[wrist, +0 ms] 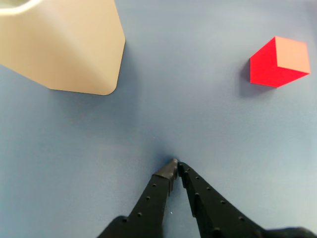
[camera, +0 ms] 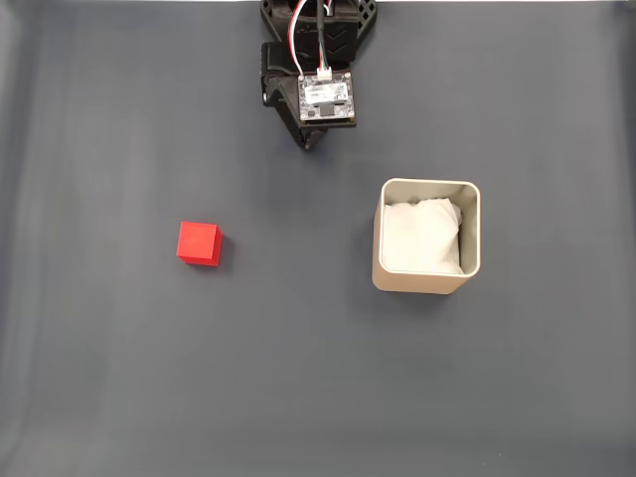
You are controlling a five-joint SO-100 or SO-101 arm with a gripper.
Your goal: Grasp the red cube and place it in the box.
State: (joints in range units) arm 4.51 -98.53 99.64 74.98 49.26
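The red cube (camera: 199, 243) lies alone on the dark mat, left of centre in the fixed view; in the wrist view the red cube (wrist: 279, 62) is at the upper right. The beige box (camera: 475, 234) stands to the right with crumpled white paper inside; its outer wall (wrist: 69, 44) shows at the upper left of the wrist view. My gripper (wrist: 175, 166) points at bare mat between the two, fingertips touching, shut on nothing. In the fixed view the arm (camera: 318, 94) sits folded at the top centre, well away from cube and box.
A dark grey mat (camera: 298, 378) covers the whole table. The arm's base (camera: 318, 20) is at the top edge.
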